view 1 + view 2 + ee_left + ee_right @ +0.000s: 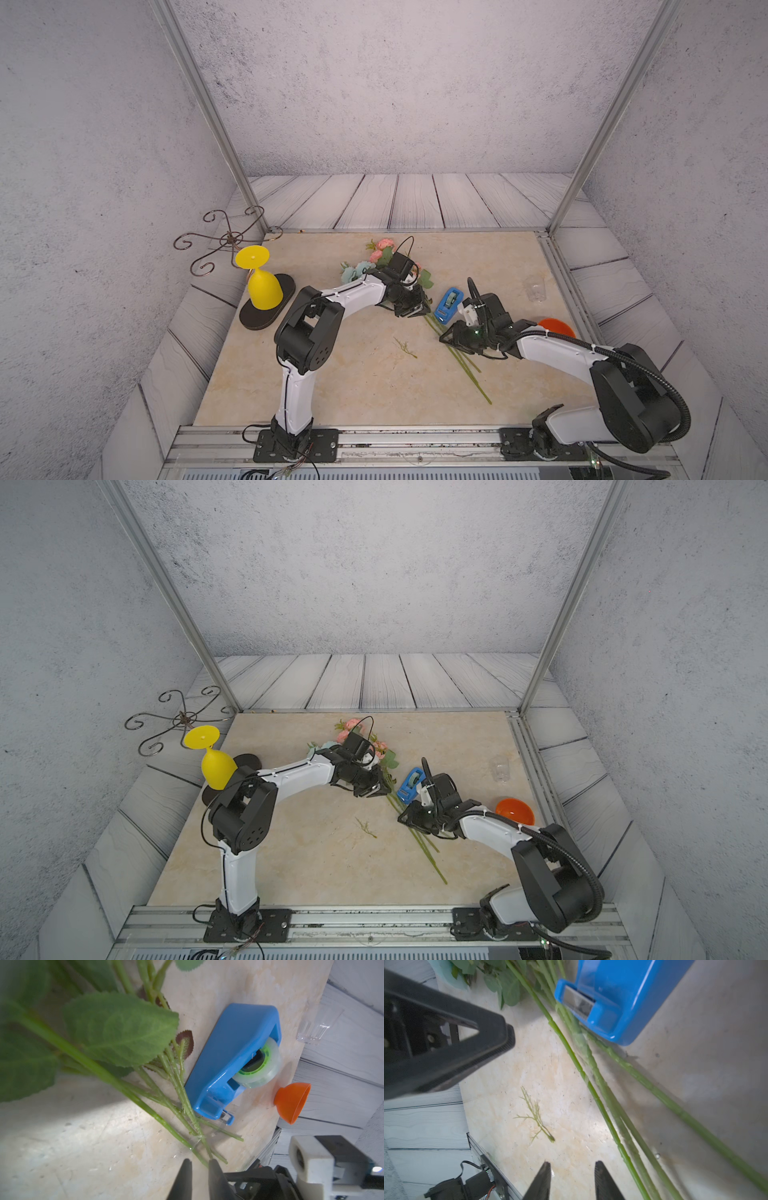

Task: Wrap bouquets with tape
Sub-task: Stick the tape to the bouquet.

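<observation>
The right arm's two black fingers [544, 1180] stand apart with nothing between them, over the pale marbled worktop [508, 1076]. Just beside them, the bouquets' long thin green stems [593, 1088] lie slanting across the worktop, with green leaves [508, 989] bunched at their far end. The blue plastic tape dispenser [623, 997] sits right against the stems, its metal cutter turned toward the camera. A small loose green sprig [535, 1113] lies alone, apart from the stems. The left arm's black triangular fingers [446, 1047] loom close and blurred.
</observation>
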Available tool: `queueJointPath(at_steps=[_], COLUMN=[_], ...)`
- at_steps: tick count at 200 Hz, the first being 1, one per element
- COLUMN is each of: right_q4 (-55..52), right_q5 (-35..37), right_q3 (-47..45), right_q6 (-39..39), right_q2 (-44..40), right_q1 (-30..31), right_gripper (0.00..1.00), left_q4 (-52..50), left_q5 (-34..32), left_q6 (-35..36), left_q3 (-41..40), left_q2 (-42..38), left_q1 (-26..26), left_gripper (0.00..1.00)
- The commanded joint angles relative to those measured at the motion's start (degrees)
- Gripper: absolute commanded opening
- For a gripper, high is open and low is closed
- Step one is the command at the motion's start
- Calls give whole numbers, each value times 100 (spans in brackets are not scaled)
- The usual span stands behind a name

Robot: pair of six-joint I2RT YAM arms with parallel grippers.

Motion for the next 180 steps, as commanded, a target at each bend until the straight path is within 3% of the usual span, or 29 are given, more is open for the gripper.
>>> queueJointPath(at_steps=[1,42,118,180], right_q4=[-615,-1327,-1227,-904], right_q5=[275,640,558,75], right_q3=[240,802,1435,1545], right_q6=[-206,-844,-1797,-2022], right_q2=[-26,-38,669,1218], right_q1=[-21,-253,-333,-333], right_gripper=[28,20,5,3], left_q4=[-280,42,223,392], left_q5=[-132,-213,-409,-410], left_q6=[80,-448,-585,-618], left_q3=[-283,-822,-405,-134], left_q2=[-156,-100,584,845], left_q1=[-56,-268,-396,-396], left_gripper=[7,2,3,3])
